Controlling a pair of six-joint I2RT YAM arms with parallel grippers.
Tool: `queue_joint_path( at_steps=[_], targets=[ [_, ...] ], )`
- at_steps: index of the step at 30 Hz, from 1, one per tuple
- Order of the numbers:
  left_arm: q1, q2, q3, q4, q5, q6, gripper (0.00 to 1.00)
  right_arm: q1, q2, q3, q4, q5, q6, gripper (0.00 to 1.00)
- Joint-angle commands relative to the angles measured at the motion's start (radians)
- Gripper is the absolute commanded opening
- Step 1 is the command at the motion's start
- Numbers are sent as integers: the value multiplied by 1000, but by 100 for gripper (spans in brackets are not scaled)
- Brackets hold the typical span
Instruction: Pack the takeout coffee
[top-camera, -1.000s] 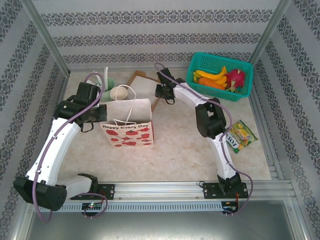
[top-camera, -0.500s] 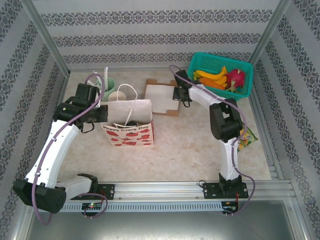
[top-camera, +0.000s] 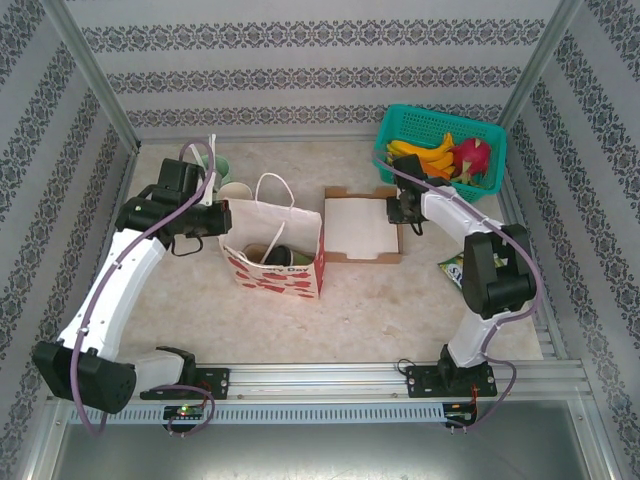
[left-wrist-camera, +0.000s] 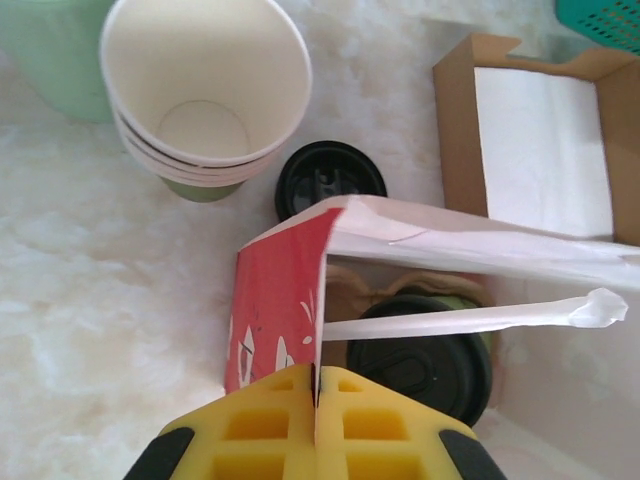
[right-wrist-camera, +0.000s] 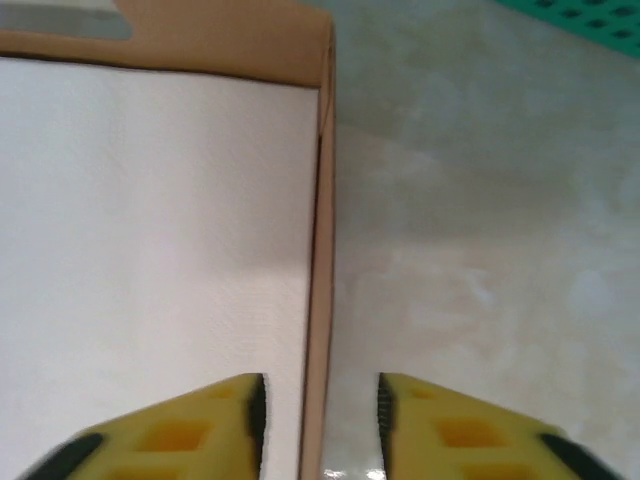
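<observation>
The takeout coffee (left-wrist-camera: 430, 360), a green cup under a black lid, stands inside the white and red paper bag (top-camera: 275, 255), on a brown pulp carrier (left-wrist-camera: 365, 290). From the top view it is a dark shape (top-camera: 283, 258) in the bag's mouth. My left gripper (left-wrist-camera: 318, 378) is shut on the bag's red left rim (left-wrist-camera: 280, 300), at the bag's left side (top-camera: 222, 216). A white wrapped straw (left-wrist-camera: 470, 318) crosses over the lid. My right gripper (right-wrist-camera: 320, 400) is open, its jaws either side of the brown box's right wall (right-wrist-camera: 322, 250), apart from it.
The shallow brown box (top-camera: 360, 228) with a white floor lies flat right of the bag. Stacked empty paper cups (left-wrist-camera: 205, 90), a loose black lid (left-wrist-camera: 330, 180) and a mint cup (top-camera: 218, 168) sit behind the bag. A teal fruit basket (top-camera: 440, 125) stands back right, and a snack packet (top-camera: 455, 268) lies by the right arm.
The right arm swung right, dragging the box from behind the bag to lie flat beside it, then opened its jaws. The bag shifted right and its mouth opened wider.
</observation>
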Motion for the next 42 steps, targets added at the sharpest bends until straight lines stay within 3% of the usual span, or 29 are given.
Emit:
queue_joint_path(
  at_steps=[1, 8, 11, 16, 23, 27, 30, 34, 35, 36, 38, 39, 42],
  targets=[
    [-9, 18, 56, 48, 21, -120, 0, 21, -57, 22, -74, 8, 40, 52],
    [-22, 9, 59, 12, -89, -294, 0, 95, 12, 26, 12, -254, 248, 70],
    [-22, 9, 83, -47, -154, -317, 0, 115, 114, 93, 3, -253, 277, 76],
    [-21, 21, 79, -89, -192, -343, 2, 149, 271, 229, -87, -146, 264, 75],
    [-19, 16, 95, -85, -186, -309, 35, 176, 307, 278, -117, -90, 226, 37],
    [-15, 1, 122, -75, -180, -255, 49, 176, 284, 270, -111, -79, 194, 13],
    [-9, -25, 133, -57, -175, -224, 64, 176, 264, 264, -110, -79, 176, 1],
    [-2, -53, 132, -34, -161, -186, 79, 171, 239, 252, -104, -123, 172, 0],
    [-1, -56, 133, -32, -162, -180, 80, 170, 241, 252, -107, -144, 174, 13],
    [0, -57, 131, -32, -166, -176, 83, 171, 249, 254, -114, -167, 180, 37],
    [1, -60, 125, -28, -174, -173, 87, 176, 276, 259, -125, -183, 198, 61],
    [1, -59, 121, -26, -181, -172, 90, 182, 292, 261, -128, -176, 207, 68],
    [3, -60, 110, -10, -189, -173, 98, 193, 340, 274, -143, -139, 230, 70]
  ],
)
